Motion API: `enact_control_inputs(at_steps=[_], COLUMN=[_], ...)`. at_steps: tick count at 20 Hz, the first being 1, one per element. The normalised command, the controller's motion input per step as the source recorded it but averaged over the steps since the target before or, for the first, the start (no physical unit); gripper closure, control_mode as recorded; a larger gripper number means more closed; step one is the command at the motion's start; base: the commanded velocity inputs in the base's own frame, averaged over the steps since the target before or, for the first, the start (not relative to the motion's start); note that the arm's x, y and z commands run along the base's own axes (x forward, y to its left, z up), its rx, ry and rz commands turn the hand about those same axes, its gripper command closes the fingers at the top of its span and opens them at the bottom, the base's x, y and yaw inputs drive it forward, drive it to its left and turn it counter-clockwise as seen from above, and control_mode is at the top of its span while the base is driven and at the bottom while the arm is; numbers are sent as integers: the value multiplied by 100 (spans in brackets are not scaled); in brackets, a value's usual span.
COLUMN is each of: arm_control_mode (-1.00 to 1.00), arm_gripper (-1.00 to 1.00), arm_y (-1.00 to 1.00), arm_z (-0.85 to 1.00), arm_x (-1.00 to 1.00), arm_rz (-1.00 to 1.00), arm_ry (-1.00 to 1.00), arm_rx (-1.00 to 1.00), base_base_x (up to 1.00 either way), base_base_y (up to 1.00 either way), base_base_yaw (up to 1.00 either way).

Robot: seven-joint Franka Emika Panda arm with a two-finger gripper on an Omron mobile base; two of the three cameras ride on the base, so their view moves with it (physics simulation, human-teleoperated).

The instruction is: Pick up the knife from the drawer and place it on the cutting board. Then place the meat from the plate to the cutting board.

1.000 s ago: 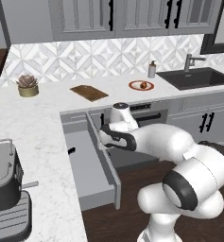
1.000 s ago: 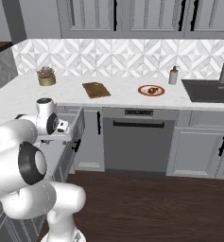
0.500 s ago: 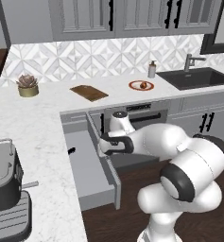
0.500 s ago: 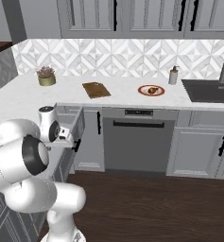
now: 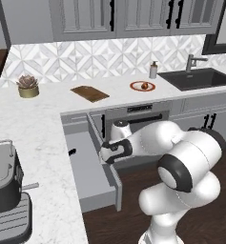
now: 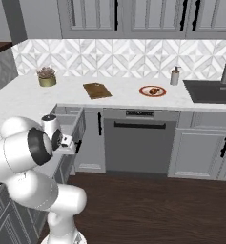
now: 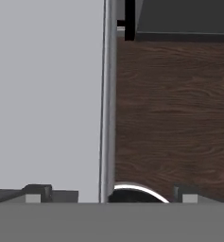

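The knife's black handle [image 5: 72, 152] pokes out at the counter edge inside the open drawer [image 5: 88, 174], while the gripper [image 7: 108, 193], fingers spread either side of the drawer's front panel, should probably clear that panel before reaching in toward the handle.

My fingertips [image 7: 35, 193] are straddling the drawer [image 5: 88, 178] front panel, one over the open grey interior, one over bare wood floor [image 7: 175, 108]. The panel edge is below them, not blocking sideways travel; above is lying free.
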Motion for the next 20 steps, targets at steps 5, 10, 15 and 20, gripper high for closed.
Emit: enact_control_inputs(at_steps=[5,10,15,20], arm_control_mode=[-100,-100,-100,-100], arm_gripper=[-100,-100,-100,-100], arm_y=[0,0,0,0], arm_z=[-31,-28,-34,-31], arm_x=[8,9,11,10], arm_rz=[0,0,0,0], arm_ry=[0,-2,-2,-1], arm_rx=[0,0,0,0], base_base_x=[0,0,0,0], base_base_y=[0,0,0,0], base_base_yaw=[0,0,0,0])
